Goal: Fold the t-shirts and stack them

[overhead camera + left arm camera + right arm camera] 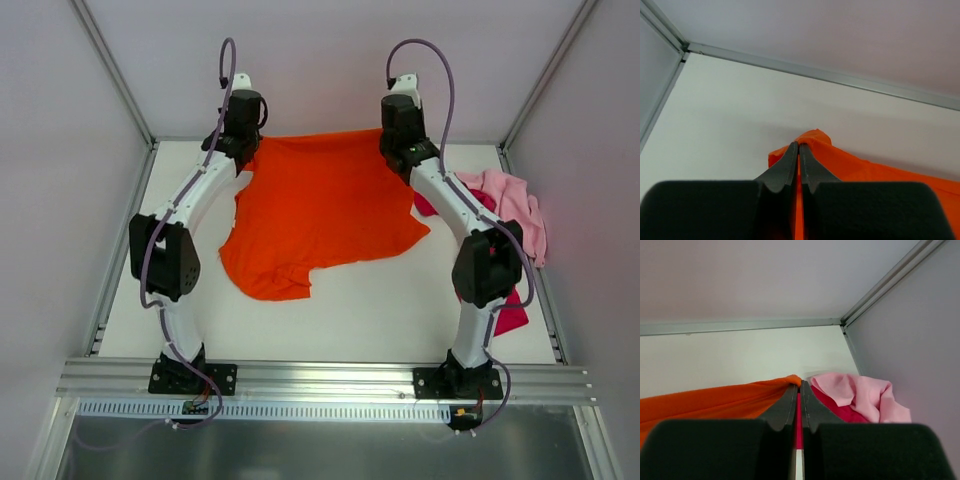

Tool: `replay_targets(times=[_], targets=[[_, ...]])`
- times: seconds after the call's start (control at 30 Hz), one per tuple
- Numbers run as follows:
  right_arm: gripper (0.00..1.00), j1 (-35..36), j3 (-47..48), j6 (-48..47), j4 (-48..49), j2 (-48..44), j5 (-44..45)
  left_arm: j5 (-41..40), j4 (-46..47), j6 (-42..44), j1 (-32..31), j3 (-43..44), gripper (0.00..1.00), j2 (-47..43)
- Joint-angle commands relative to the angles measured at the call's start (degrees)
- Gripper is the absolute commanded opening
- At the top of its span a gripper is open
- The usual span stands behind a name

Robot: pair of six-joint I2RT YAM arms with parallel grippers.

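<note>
The orange t-shirt is held up by its far edge over the middle of the white table, its near hem and one sleeve rumpled. My left gripper is shut on the shirt's far left corner; in the left wrist view orange cloth bunches at the tips. My right gripper is shut on the far right corner; in the right wrist view orange cloth ends at the tips. The pink t-shirt lies crumpled at the right on the magenta-red t-shirt; both also show in the right wrist view, pink and magenta-red.
The table is boxed in by pale walls at the back and both sides, with metal posts in the far corners. An aluminium rail with both arm bases runs along the near edge.
</note>
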Motion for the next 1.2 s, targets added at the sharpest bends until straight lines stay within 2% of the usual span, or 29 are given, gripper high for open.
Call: replay_targets(times=[0.0,0.13,0.2,0.33,0.47,0.53,0.57,0.63,0.73,0.83,0.93,1.03,1.17], targets=[[0.01,-1.0,4.55,1.81,1.8,4.15,-1.63,2.77,3.24,-1.67,1.85,5.25,0.0,3.51],[0.01,-2.23,8.59,2.07,0.84,11.89,-2.33,3.99,1.58,-3.07,3.16,12.09,0.0,11.68],[0.01,-3.72,10.52,3.81,-0.81,13.39,-4.78,5.66,2.1,-3.16,3.69,14.47,0.0,13.01],[0.01,-6.01,20.18,6.98,-6.36,19.45,-7.87,9.62,-2.64,-5.79,6.59,24.05,0.0,19.07],[0.01,-6.45,22.92,5.68,-4.79,22.62,-8.22,9.36,-0.89,-3.96,7.03,24.95,0.0,20.58],[0.01,-6.97,24.14,6.2,-5.48,22.89,-9.36,10.93,-1.41,-6.31,8.34,24.68,0.0,19.7],[0.01,-7.15,29.46,7.16,-10.27,23.93,-9.28,11.72,-2.72,-7.72,8.88,24.59,0.0,18.22],[0.01,-7.59,31.8,8.31,-13.83,23.42,-10.15,14.89,-3.52,-9.66,9.76,23.89,0.0,16.37],[0.01,-9.25,27.42,13.2,-16.2,16.67,-11.81,13.94,-6.94,-9.23,10.11,24.25,0.0,12.68],[0.01,-10.23,22.22,16.82,-18.91,10.68,-12.88,15.33,-10.11,-11.07,10.02,19.43,0.0,6.89],[0.01,-9.79,23.36,19.73,-23.5,8.83,-14.63,16.74,-13.18,-13.17,10.02,18.79,0.0,5.03],[0.01,-8.91,25.2,18.69,-28.42,8.48,-13.85,17.54,-19.77,-12.4,8.71,22.82,0.0,4.23],[0.01,-9.61,27.66,17.89,-36.05,9.18,-16.83,17.53,-27.59,-12.92,7.91,23.19,0.0,4.15]])
